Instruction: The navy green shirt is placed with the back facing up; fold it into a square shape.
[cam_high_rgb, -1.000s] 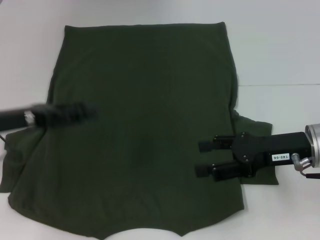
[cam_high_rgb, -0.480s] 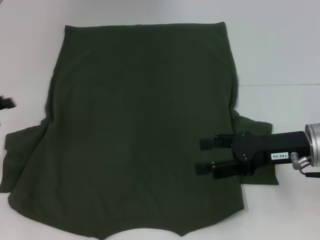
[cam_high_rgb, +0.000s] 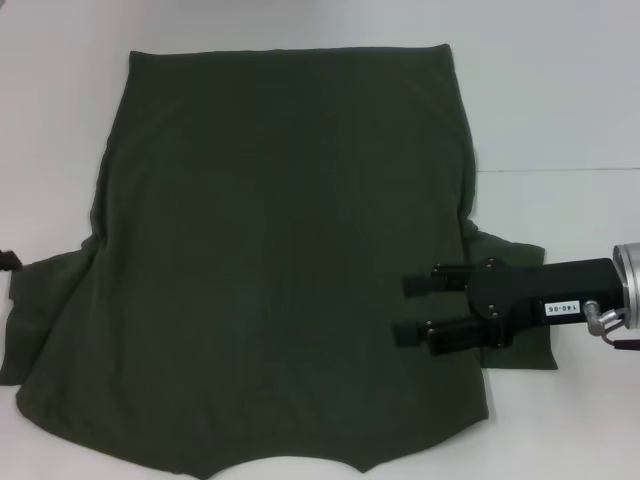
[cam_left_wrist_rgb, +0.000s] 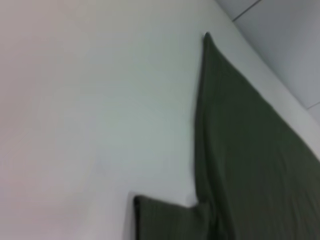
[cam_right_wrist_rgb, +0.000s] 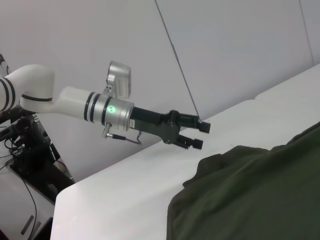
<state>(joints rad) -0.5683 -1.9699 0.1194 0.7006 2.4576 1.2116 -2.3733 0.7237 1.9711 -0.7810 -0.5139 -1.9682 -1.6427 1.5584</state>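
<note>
A: Head view: why is the shirt (cam_high_rgb: 280, 260) spread flat mid-counter (cam_high_rgb: 560, 90)?
B: So it can be folded. The right hand (cam_high_rgb: 408, 308) hovers spread over its right sleeve.
A: Left wrist?
B: Only the shirt's edge.
A: Right wrist?
B: The left hand (cam_right_wrist_rgb: 200, 135), spread, over the counter beside the shirt.

Navy green shirt (cam_high_rgb: 280, 250) ran off bottom edge of head view; collar end cut. Right sleeve partly hidden under right gripper (cam_high_rgb: 408, 309). Left gripper (cam_right_wrist_rgb: 200, 135) cut by left edge of head view, only dark tip visible; seen whole in right wrist view only. Left wrist view blurred; shirt cropped at right and bottom edges. White surface (cam_high_rgb: 560, 110) extended beyond every frame.
</note>
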